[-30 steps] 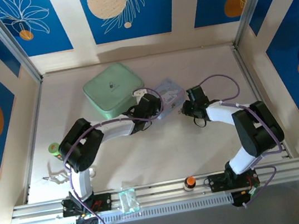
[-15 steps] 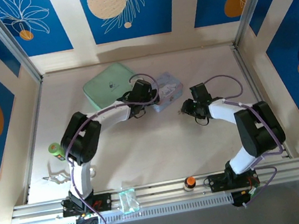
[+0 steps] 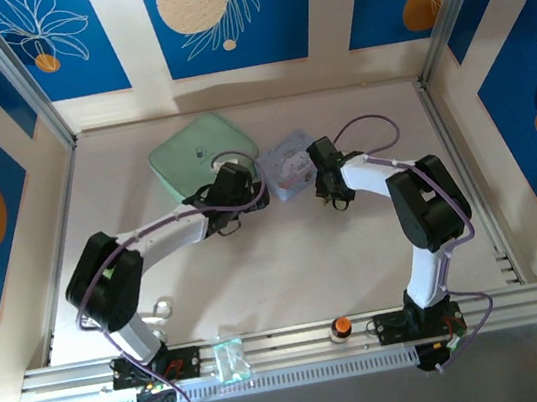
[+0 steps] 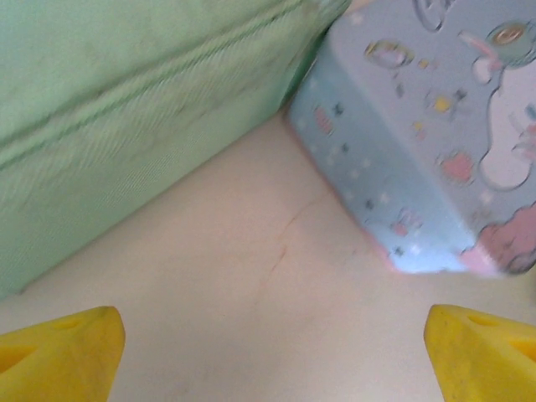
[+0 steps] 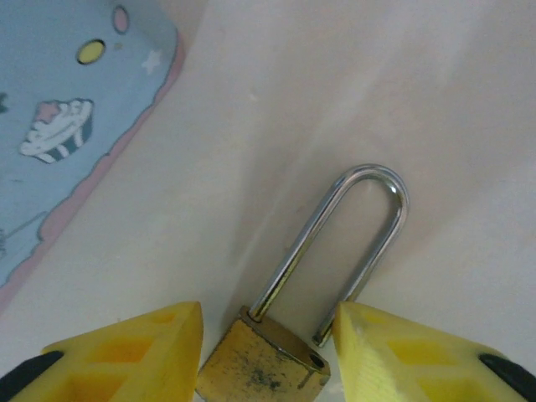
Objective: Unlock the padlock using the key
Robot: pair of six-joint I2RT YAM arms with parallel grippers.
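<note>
The padlock point(image 5: 266, 370) has a brass body and a long silvery shackle. The shackle's free end sits just out of its hole. My right gripper point(image 5: 268, 335) is part open around the brass body, one yellow finger on each side. In the top view this gripper point(image 3: 332, 194) hangs just right of the pale blue cartoon tin point(image 3: 288, 163). My left gripper point(image 4: 276, 356) is wide open over bare table with nothing between its fingers, pointing at the gap between the green case point(image 4: 126, 109) and the tin point(image 4: 435, 126). The key is out of view.
The green case point(image 3: 201, 155) lies at the back left, touching the tin's corner. An orange-topped knob point(image 3: 341, 328) and a clear plastic piece point(image 3: 230, 358) sit on the front rail. A small white item point(image 3: 163, 306) lies near the left arm's base. Walls enclose the table.
My left gripper has opened wider and drawn back left from the tin. My right gripper has moved left and back toward the tin. The tin has shifted slightly toward the back left.
</note>
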